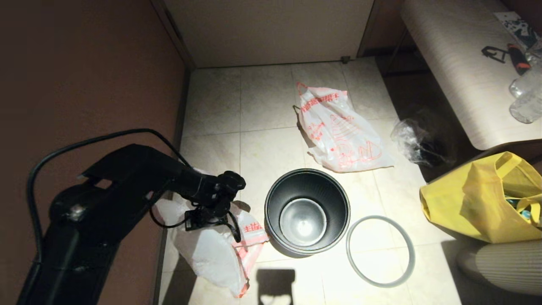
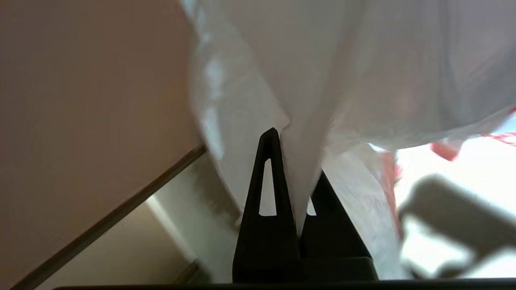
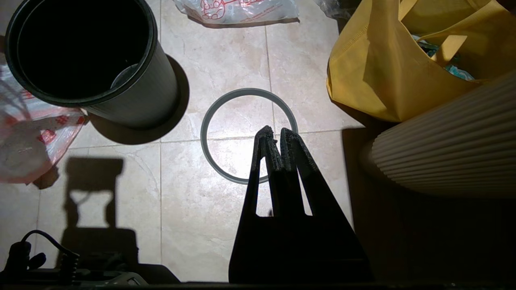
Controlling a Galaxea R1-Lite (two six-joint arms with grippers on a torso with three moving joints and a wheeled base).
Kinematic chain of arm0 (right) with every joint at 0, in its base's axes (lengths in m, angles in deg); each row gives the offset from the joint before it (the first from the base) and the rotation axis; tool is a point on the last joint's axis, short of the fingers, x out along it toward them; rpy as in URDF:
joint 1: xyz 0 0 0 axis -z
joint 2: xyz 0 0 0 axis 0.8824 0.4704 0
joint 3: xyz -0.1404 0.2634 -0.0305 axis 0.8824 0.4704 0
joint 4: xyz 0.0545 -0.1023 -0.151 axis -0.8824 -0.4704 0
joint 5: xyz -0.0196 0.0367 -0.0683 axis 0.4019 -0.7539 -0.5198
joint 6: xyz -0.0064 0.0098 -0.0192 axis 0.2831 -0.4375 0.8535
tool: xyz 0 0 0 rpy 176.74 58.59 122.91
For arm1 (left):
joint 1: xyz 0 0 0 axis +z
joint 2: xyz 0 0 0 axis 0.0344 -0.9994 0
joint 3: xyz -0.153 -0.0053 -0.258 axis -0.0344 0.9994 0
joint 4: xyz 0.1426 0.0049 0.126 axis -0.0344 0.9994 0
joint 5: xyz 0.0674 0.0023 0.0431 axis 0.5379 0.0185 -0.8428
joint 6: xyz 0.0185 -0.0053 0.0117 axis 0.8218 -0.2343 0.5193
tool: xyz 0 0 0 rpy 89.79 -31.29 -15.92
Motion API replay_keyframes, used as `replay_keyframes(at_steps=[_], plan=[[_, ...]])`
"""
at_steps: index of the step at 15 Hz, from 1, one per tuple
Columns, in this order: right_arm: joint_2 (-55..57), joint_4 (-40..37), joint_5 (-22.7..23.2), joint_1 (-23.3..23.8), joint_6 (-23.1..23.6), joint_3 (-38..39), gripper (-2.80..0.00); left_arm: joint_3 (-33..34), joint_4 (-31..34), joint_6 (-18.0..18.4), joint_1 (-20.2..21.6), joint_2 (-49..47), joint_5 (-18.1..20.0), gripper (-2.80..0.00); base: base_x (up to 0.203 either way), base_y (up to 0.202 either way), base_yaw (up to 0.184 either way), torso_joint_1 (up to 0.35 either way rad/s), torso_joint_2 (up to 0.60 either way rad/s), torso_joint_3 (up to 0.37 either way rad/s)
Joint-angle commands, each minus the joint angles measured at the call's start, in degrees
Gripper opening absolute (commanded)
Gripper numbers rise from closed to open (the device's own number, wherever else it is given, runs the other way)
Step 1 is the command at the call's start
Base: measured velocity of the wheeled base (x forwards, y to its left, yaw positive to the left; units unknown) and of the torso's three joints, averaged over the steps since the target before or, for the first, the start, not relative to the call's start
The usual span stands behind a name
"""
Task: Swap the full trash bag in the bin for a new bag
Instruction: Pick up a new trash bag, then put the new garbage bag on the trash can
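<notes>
Your left gripper (image 2: 296, 161) pinches the new bag (image 1: 211, 250) tight. The right gripper (image 3: 278, 135) hangs shut, empty. The bin (image 1: 307, 207) is empty, full trash bag (image 1: 338, 133) at its 12 o'clock; lining remains.

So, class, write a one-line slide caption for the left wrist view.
Left end effector shut on a pinched fold of the new bag, beside the brown wall.

A lived-in room corner: beige floor tiles (image 1: 271, 110), brown wall (image 1: 84, 63) at left, wood-grain table (image 1: 457, 63) upper right, yellow tote (image 1: 474, 199).
</notes>
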Motion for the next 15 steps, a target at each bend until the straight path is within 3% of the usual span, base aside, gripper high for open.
replay_keyframes(at_steps=[1,5,7,9,11,13,15], plan=[[0.0,0.0,0.1,0.1,0.0,0.0,-2.80,8.3,2.6,-1.0,-1.8,15.3,-0.2,-2.80,0.000,0.000,0.000,0.000,0.00,0.000],[0.0,-0.1,0.1,0.1,0.0,0.0,-2.80,16.8,11.4,-1.7,-6.5,34.0,-0.2,-2.80,0.000,0.000,0.000,0.000,0.00,0.000],[0.0,0.0,0.0,0.0,0.0,0.0,-2.80,17.7,16.7,-1.9,-13.3,42.4,-0.1,-2.80,0.000,0.000,0.000,0.000,0.00,0.000],[0.0,0.0,0.1,0.0,0.0,0.0,-2.80,15.8,22.4,-2.0,-24.7,48.1,0.3,-2.80,0.000,0.000,0.000,0.000,0.00,0.000],[0.0,0.0,0.1,0.1,0.0,0.0,-2.80,10.5,30.1,-2.7,-32.6,51.2,1.4,-2.80,0.000,0.000,0.000,0.000,0.00,0.000],[0.0,0.0,0.1,0.0,0.0,0.0,-2.80,9.0,33.2,-3.1,-35.3,53.5,2.8,-2.80,0.000,0.000,0.000,0.000,0.00,0.000],[0.0,0.0,0.0,0.0,0.0,0.0,-2.80,7.9,33.4,-1.0,-38.7,56.6,3.7,-2.80,0.000,0.000,0.000,0.000,0.00,0.000]])
